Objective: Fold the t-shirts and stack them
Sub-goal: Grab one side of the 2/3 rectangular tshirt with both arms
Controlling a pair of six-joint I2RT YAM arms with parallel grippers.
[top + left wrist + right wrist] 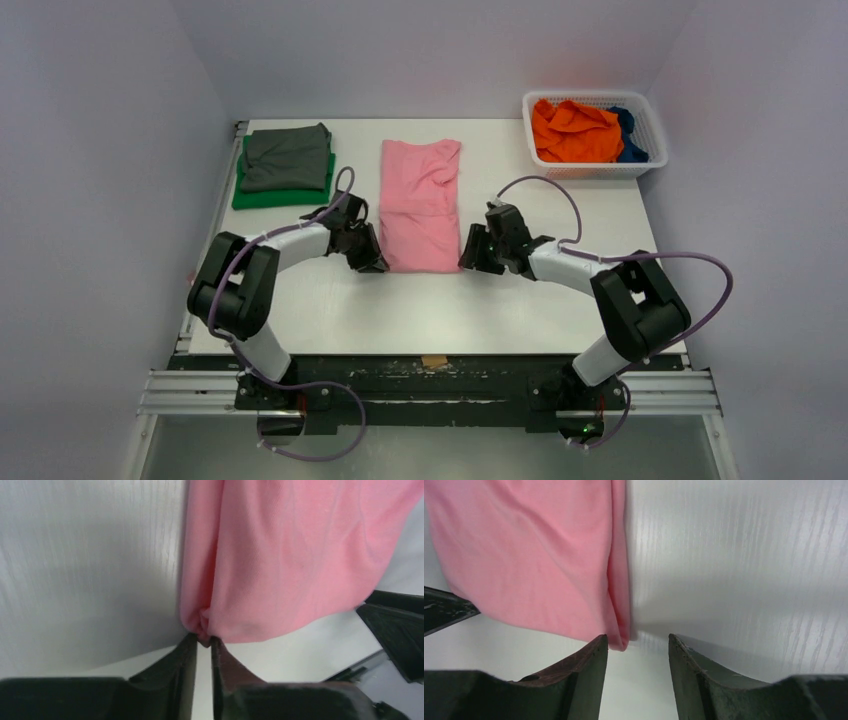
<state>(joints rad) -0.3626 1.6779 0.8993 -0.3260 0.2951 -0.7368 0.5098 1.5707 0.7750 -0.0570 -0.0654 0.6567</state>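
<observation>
Left gripper (202, 641) almost closed, nipping the bunched near-left corner of the pink shirt (420, 195). Right gripper (638, 641) spread apart, holding nothing, the near-right corner just beside one fingertip. Folded into a long, softly wrinkled strip, flat in the middle of the bench (560, 290), running toward the far edge. Grey shirt (288, 155) atop green shirt (280, 196) at the far-left corner.

The white tabletop (430, 310) carries a pink t-shirt (420, 200) folded into a long strip at its middle, a folded green t-shirt (285, 197) near the far left corner, and a white mesh basket (600, 170) at the far right corner, all well apart
</observation>
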